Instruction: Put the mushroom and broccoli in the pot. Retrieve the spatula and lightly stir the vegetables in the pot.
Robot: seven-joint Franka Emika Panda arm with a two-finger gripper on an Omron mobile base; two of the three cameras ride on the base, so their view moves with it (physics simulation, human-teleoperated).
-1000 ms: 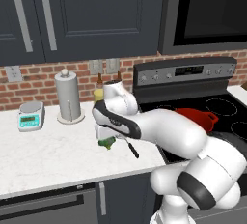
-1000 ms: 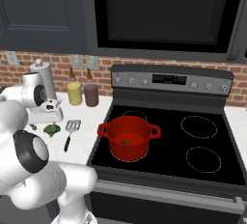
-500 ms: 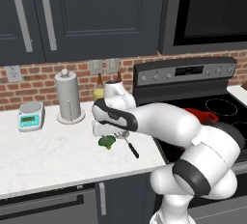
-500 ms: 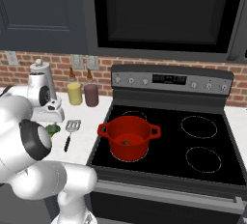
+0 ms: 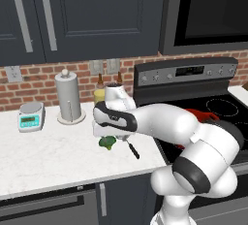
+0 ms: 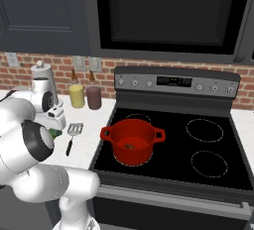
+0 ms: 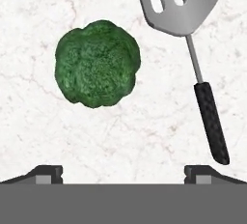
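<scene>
Broccoli [image 7: 97, 63] on counter | arm bent low above | tool [image 7: 123, 172] wide open, seemingly empty

Home kitchen: stove [image 6: 173, 144], brick backsplash [image 5: 38, 81], dark cabinets [image 5: 87, 15], marble counter [image 5: 53, 156].

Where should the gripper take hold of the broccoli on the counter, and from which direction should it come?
Grip the broccoli across its rounded head, coming straight down from above. It lies free on the counter, head facing the open gripper, and the spatula lies apart at one side, so the fingers probably have room.
</scene>
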